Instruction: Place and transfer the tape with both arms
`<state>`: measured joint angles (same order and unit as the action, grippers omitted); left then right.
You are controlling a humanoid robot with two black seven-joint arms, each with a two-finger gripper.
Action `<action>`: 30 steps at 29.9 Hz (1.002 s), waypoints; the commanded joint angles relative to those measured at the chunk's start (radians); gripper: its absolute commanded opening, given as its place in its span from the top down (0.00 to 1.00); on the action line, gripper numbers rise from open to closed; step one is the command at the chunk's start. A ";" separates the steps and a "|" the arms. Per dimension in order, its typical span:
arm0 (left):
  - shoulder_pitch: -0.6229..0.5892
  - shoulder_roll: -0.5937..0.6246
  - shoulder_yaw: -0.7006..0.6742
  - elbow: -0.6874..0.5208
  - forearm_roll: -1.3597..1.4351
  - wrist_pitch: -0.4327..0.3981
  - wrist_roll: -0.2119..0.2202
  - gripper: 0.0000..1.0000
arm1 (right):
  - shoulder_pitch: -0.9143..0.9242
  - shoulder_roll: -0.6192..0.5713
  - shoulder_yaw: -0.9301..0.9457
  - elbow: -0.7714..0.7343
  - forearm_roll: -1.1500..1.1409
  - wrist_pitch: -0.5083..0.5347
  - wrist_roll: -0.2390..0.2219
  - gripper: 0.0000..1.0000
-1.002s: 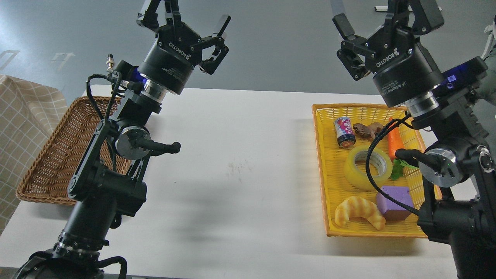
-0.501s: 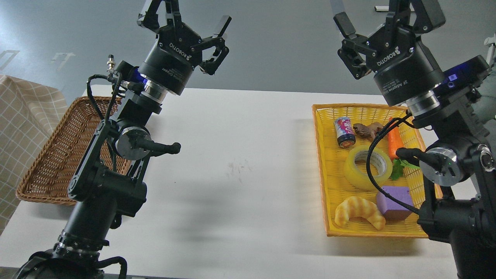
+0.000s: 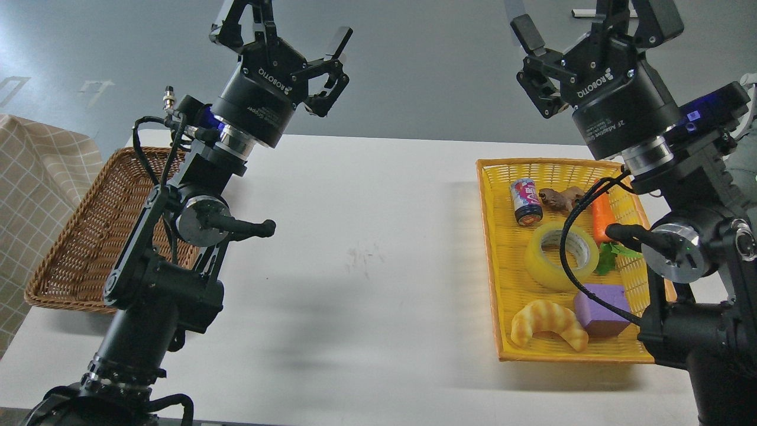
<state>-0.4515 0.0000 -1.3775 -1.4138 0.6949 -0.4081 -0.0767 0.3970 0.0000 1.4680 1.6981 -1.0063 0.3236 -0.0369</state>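
The tape, a wide yellow translucent roll with a pale core, lies flat in the middle of the yellow basket at the right of the white table. My right gripper is open and empty, held high above the basket's far end, well clear of the tape. My left gripper is open and empty, raised high above the table's far left part, near the brown wicker basket.
In the yellow basket lie a small can, a brown ginger root, a carrot, a purple block and a croissant. A checked cloth hangs at the far left. A black cable crosses over the tape.
My right gripper has risen slightly. My left arm has barely moved. The tape has not moved.
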 commanded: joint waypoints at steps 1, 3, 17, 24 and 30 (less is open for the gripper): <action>-0.002 0.000 0.000 0.001 0.000 0.000 0.000 0.02 | 0.002 0.000 0.000 0.000 0.000 0.000 0.000 0.00; -0.004 0.000 0.000 0.001 0.000 0.000 0.000 0.02 | 0.002 0.000 0.000 0.002 0.000 0.000 0.000 0.00; -0.010 0.000 0.000 0.001 0.000 0.000 0.000 0.02 | 0.005 0.000 0.000 0.006 0.000 0.000 0.000 0.00; -0.010 0.000 0.000 0.001 0.000 0.000 0.000 0.02 | 0.010 0.000 0.000 0.006 0.000 0.000 0.002 0.00; -0.012 0.000 0.000 0.001 0.000 0.000 0.000 0.02 | 0.011 0.000 0.000 0.008 0.000 0.000 0.002 0.00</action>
<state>-0.4631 0.0000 -1.3775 -1.4124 0.6949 -0.4080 -0.0767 0.4067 0.0000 1.4681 1.7045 -1.0063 0.3236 -0.0355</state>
